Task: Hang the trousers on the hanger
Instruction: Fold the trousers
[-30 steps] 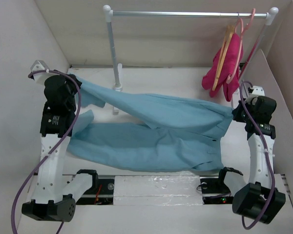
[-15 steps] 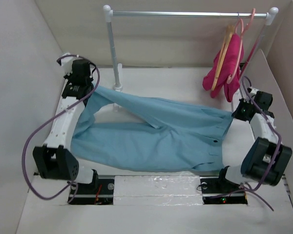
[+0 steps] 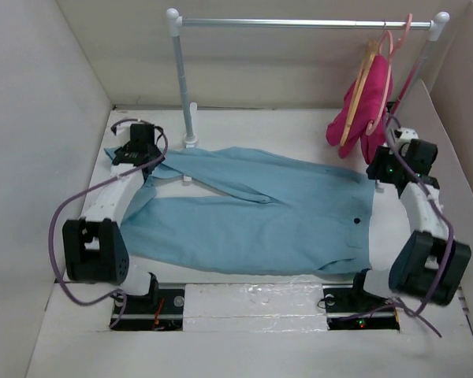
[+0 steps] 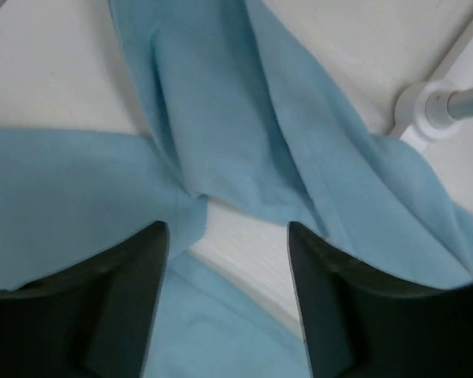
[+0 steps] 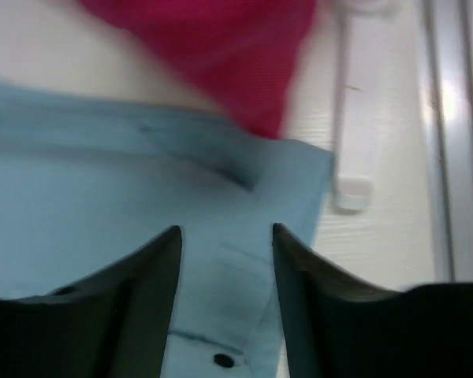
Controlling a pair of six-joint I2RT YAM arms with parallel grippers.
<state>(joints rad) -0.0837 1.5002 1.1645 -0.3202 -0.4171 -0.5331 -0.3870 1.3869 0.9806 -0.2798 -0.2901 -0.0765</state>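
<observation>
On the tabletop (image 3: 299, 130) the trousers (image 3: 252, 213) lie spread flat, my left gripper (image 4: 227, 232) and right gripper (image 5: 226, 230) both parted, empty above them. Soft, light, floppy cloth: I'd pinch the waistband (image 3: 361, 224), which should hold firmest.

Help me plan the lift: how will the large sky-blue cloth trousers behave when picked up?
The large sky-blue cloth trousers will probably flop; they lie flat with soft creases. Likely light, since the fabric looks thin. Long legs may sag and trail.
</observation>
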